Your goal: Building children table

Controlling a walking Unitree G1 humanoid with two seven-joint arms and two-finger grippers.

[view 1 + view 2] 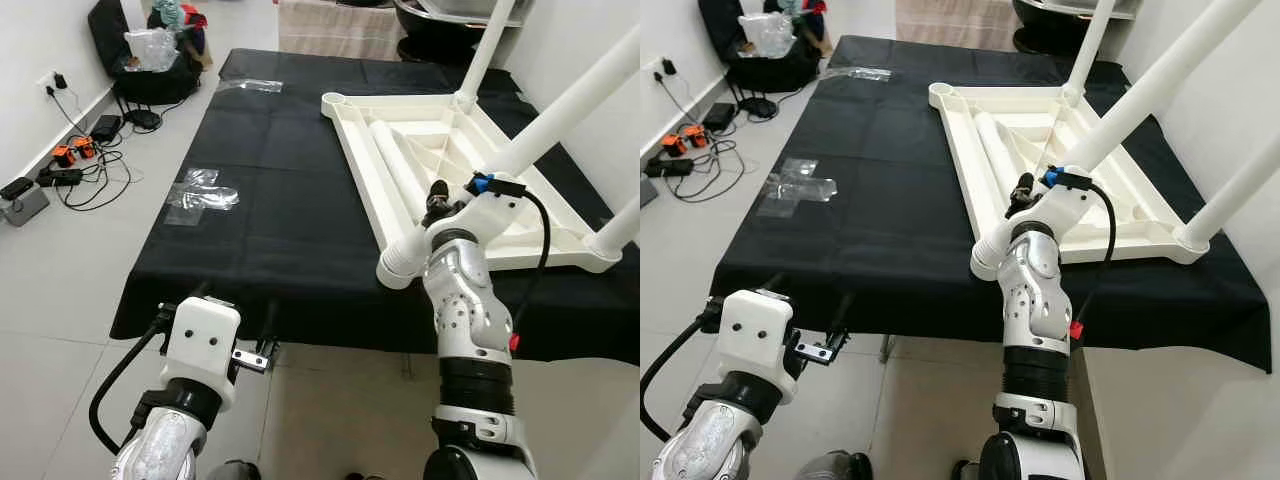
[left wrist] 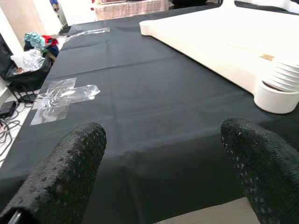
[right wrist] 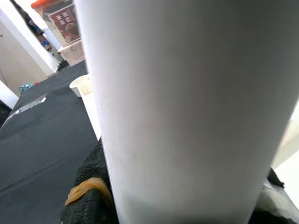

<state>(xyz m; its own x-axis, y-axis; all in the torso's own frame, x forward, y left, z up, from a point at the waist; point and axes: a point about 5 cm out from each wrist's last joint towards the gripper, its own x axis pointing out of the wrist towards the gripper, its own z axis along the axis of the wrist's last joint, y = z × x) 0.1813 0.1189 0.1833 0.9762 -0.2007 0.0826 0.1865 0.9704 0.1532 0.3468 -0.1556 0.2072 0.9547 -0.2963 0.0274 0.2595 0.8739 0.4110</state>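
Note:
A white plastic table top (image 1: 365,190) lies upside down on the black cloth. Two white legs stand in its corners, one at the far corner (image 1: 480,50) and one at the near right corner (image 1: 620,228). A third leg (image 1: 560,110) leans steeply, and its threaded end (image 2: 280,86) sits at the near left corner socket. My right gripper (image 1: 443,205) is shut on this leg low down, with a black finger (image 3: 88,186) pressed to the white tube (image 3: 187,107). My left gripper (image 2: 163,128) stands open and holds nothing, low at the cloth's front edge.
Another white tube (image 1: 395,165) lies inside the upturned top. Clear plastic sheets (image 1: 200,195) lie on the black cloth (image 1: 280,240), with another (image 1: 250,85) farther back. Cables and a power strip (image 1: 70,165) sprawl on the floor at left. A wall stands close on the right.

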